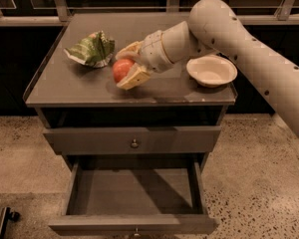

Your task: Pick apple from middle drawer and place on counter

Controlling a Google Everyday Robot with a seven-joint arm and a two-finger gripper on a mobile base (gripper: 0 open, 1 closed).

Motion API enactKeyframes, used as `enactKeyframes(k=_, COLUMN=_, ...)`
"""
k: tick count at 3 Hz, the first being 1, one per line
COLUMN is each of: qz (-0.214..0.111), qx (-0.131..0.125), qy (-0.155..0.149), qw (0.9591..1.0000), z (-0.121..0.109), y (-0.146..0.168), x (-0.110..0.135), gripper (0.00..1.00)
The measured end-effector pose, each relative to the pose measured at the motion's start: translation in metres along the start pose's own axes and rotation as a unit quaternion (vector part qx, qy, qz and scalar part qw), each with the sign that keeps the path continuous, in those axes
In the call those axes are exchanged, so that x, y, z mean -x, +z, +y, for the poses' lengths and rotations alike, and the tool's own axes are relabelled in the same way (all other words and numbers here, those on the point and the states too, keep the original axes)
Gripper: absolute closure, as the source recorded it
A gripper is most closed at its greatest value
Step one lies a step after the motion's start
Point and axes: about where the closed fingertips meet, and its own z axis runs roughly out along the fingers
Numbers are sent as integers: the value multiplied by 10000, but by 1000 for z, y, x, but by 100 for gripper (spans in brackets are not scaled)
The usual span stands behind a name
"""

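On the counter [84, 91], claw [121, 72] releasing apple [120, 67], middle drawer [134, 195] open below, bowl [212, 70] nearby

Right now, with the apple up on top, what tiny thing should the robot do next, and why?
Probably finish opening the gripper and let go. It is opening around the apple, which seems to rest on the counter beside the crumpled green bag, and the middle drawer below stands open with no apple inside.

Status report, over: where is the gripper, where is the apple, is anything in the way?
Gripper above counter, fingers opening around apple. Apple at counter's middle, middle drawer open below. Green wrapper left, white bowl right, neither touching it.
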Motion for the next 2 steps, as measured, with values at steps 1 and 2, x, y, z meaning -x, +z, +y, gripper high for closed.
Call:
enactKeyframes(k=1, qz=0, qx=0, qy=0, qw=10000, z=0, y=0, x=0, gripper=12)
enactKeyframes(k=2, qz=0, qx=1, qy=0, qw=10000, z=0, y=0, x=0, gripper=0)
